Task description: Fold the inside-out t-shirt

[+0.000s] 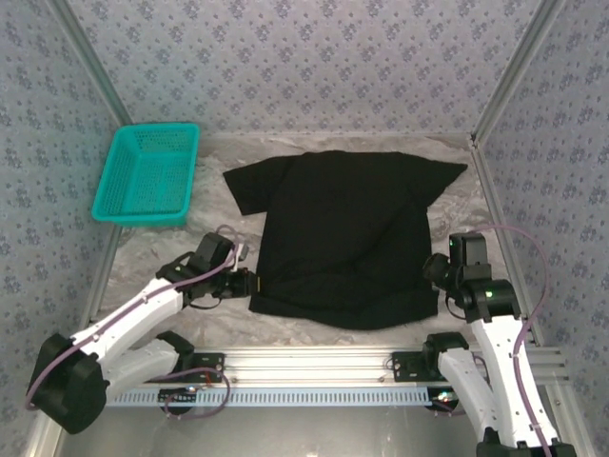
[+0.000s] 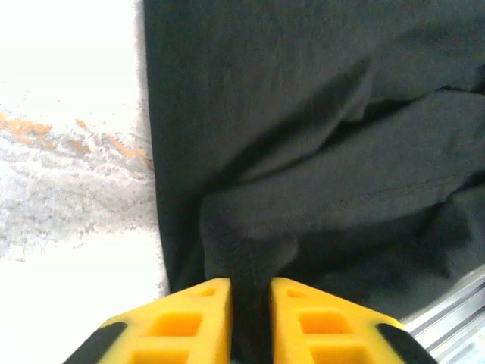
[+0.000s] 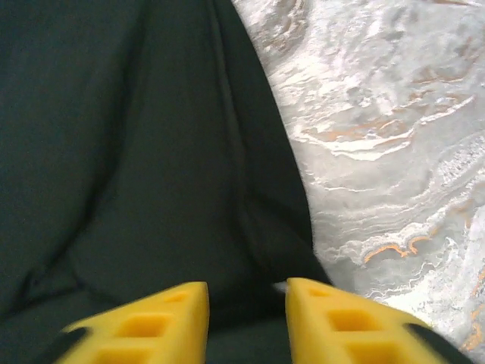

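teal basket (image 1: 147,174) at far left table (image 1: 457,205) corner. black t-shirt (image 1: 343,238) flat, near hem wrinkled. left gripper (image 2: 250,292), right gripper (image 3: 244,292) part open at hem corners.

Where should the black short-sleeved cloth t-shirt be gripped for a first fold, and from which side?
Probably at the two near hem corners of the black short-sleeved cloth t-shirt, coming from the near edge. It lies flat, sleeves far and hem near, so those corners are free.
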You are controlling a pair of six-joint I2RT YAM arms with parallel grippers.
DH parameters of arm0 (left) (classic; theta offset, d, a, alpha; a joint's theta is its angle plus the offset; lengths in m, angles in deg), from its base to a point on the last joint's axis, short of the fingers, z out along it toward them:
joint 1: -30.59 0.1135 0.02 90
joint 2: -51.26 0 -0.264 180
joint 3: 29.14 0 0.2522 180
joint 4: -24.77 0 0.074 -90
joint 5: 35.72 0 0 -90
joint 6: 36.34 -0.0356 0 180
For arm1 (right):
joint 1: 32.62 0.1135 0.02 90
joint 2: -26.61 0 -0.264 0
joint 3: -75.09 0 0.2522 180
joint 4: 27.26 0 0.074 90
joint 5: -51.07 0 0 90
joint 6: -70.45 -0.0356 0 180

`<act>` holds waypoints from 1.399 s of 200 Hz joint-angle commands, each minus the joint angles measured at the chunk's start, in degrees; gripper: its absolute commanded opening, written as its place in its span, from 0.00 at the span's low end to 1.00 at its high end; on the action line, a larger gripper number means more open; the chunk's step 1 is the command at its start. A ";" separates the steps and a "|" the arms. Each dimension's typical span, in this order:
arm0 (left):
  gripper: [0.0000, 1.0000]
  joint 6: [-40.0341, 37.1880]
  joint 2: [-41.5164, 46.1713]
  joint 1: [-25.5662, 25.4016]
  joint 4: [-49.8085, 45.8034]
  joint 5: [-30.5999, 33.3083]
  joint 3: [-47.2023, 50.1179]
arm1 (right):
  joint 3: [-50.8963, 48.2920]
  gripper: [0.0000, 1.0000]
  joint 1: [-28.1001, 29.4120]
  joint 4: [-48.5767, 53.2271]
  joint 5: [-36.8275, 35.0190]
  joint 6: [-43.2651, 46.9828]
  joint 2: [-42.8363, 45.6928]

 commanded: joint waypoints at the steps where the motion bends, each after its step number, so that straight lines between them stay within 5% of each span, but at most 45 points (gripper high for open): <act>1: 0.43 -2.24 -1.53 -0.33 -0.01 -1.02 -6.56 | 2.86 0.57 -0.10 -5.61 -5.75 0.61 -1.39; 29: 0.76 -6.10 -3.54 0.18 6.16 7.37 -12.84 | 2.92 0.64 1.70 -19.09 1.00 3.63 -10.69; 44: 0.83 -6.57 -8.38 2.73 13.84 9.92 -16.48 | 2.85 0.64 3.81 -29.22 7.89 2.12 -20.85; 79: 0.78 -4.05 -32.28 13.09 19.06 14.29 -31.11 | 11.05 0.63 10.71 -34.91 9.96 5.53 -42.44; 136: 0.74 -7.46 -61.14 16.20 12.80 12.09 -54.63 | 11.82 0.62 8.02 -33.61 13.00 2.40 -54.64; 199: 0.73 -5.49 -71.49 22.99 10.04 10.42 -59.75 | 17.42 0.61 2.65 -34.27 13.12 2.16 -66.30; 280: 0.75 -5.25 -73.27 29.17 7.63 6.14 -69.57 | 37.54 0.60 4.47 -29.55 16.41 6.03 -80.21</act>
